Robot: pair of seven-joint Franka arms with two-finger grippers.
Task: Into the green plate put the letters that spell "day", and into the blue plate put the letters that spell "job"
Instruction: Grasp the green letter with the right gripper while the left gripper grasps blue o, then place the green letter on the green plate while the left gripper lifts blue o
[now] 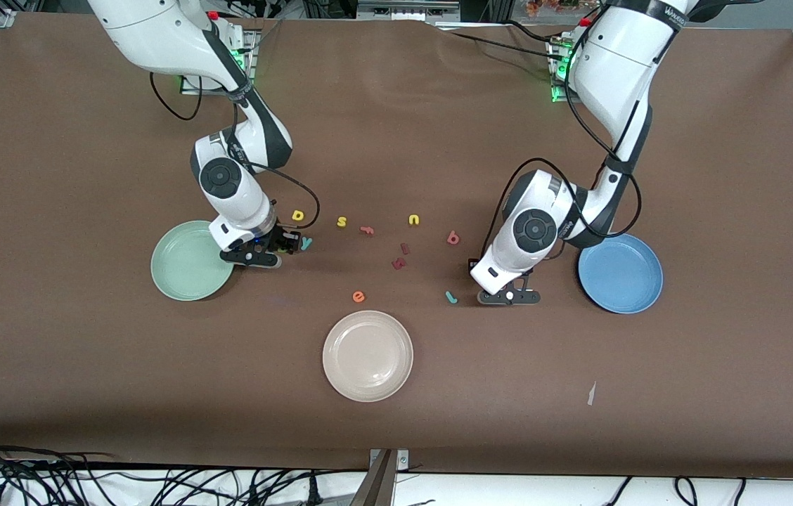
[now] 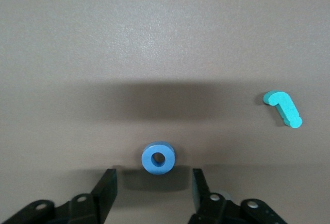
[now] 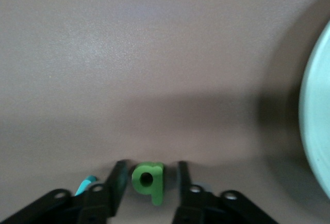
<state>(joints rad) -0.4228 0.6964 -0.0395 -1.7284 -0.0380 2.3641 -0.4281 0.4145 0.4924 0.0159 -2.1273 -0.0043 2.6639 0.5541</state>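
Green plate (image 1: pixel 189 261), blue plate (image 1: pixel 620 273) seemingly bare; both end effectors spread, gripping nothing.

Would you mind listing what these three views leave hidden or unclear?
- Front view: the blue "o" is hidden under the left gripper; only the left wrist view shows it between the fingers.
- Front view: the green "a" is mostly hidden by the right gripper, beside the teal "y".
- Right wrist view: the green plate is cut off by the frame edge.
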